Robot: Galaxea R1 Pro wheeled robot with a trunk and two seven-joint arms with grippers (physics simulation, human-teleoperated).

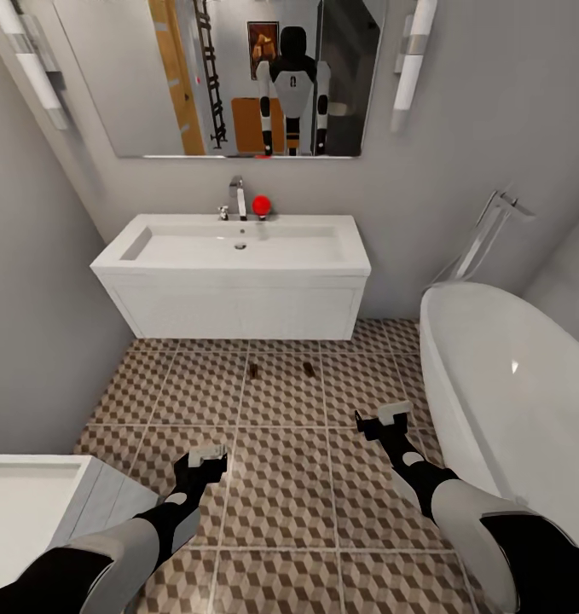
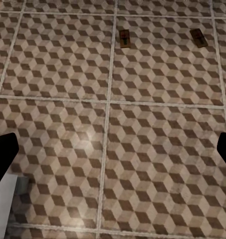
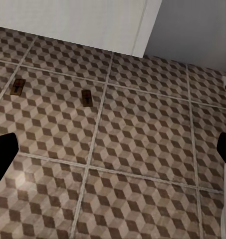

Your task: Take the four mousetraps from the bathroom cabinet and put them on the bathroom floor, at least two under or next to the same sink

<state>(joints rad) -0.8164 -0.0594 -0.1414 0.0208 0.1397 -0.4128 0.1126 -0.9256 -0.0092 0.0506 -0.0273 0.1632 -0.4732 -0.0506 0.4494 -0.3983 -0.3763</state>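
Two mousetraps [image 1: 253,371] [image 1: 309,368], small brown boards, lie side by side on the cube-patterned bathroom floor [image 1: 280,477], just in front of the white sink [image 1: 238,247] on its wall-hung drawer unit. The left wrist view shows them ahead as mousetraps [image 2: 124,38] [image 2: 198,37], and the right wrist view as mousetraps [image 3: 17,86] [image 3: 86,97]. My left gripper [image 1: 205,456] [image 2: 113,154] and right gripper [image 1: 391,415] [image 3: 113,154] hover open over the tiles, well short of the traps, with nothing between the fingers. The cabinet is in view.
A white oval bathtub [image 1: 511,384] fills the right side. A white square fixture [image 1: 25,503] stands at the lower left. A chrome tap [image 1: 237,198] and a red object [image 1: 261,205] sit on the sink's back edge, under a wall mirror [image 1: 238,77].
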